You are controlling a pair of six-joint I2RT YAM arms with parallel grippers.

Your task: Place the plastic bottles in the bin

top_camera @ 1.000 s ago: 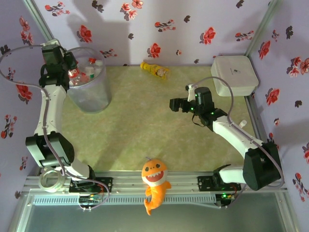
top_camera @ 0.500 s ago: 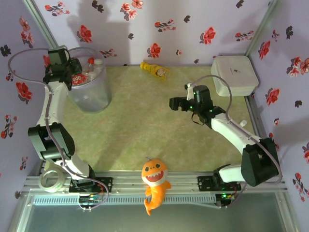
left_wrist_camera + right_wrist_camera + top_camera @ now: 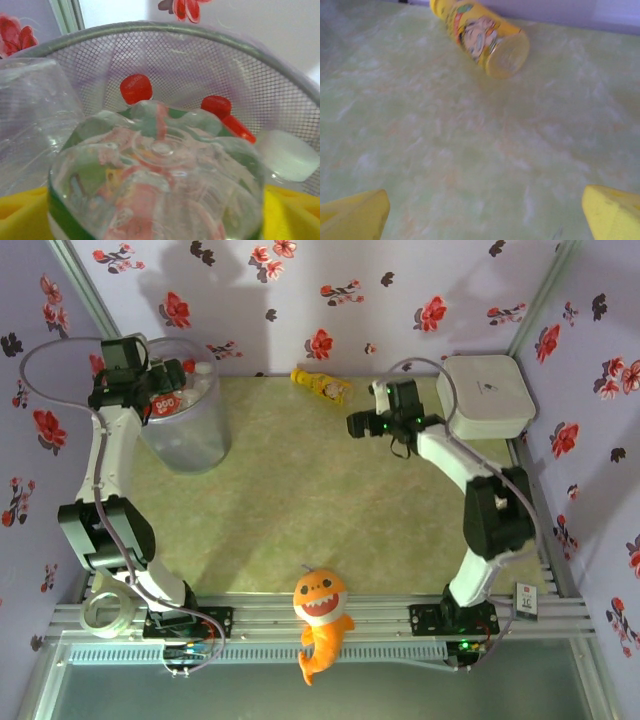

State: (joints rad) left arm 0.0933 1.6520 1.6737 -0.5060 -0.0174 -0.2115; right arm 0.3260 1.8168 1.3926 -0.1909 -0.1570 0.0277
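**Top external view.** We list the bin (image 3: pixel 200 445), a tall translucent bucket, in the far left corner of the table (image 3: pixel 300 510). Several plastic bottles (image 3: pixel 195 380) with red and white caps lie inside it. The left gripper (image 3: pixel 160 392) hangs over the bin's open mouth, near its left rim, releasing a red-labelled bottle (image 3: pixel 169 404). We list one yellow bottle (image 3: pixel 320 383) lying on its side by the back wall, well apart from the bin. The right gripper (image 3: pixel 352 425) is over the table, near the yellow bottle, to its right and on its nearer side. From this view we cannot tell how its fingers stand. A white lidded box (image 3: pixel 487 390) sits in the far right corner. An orange plush fish (image 3: pixel 320 612) lies at the near edge between the arm bases. A tape roll (image 3: pixel 104 612) lies by the left base.

**Left wrist view.** The red-labelled bottle's clear base faces the camera, between two yellow pads (image 3: pixel 20 207), one on each side. Behind it we see the bin's curved wall and a red cap (image 3: pixel 136 88). There is also a second red cap (image 3: pixel 216 105), a white cap (image 3: pixel 289 155) and a clear bottle (image 3: pixel 35 115) at left.

**Right wrist view.** The yellow fingertips (image 3: pixel 352 215) are spread wide, with bare table between them. The yellow bottle lies ahead, its base toward the camera, touching neither finger.
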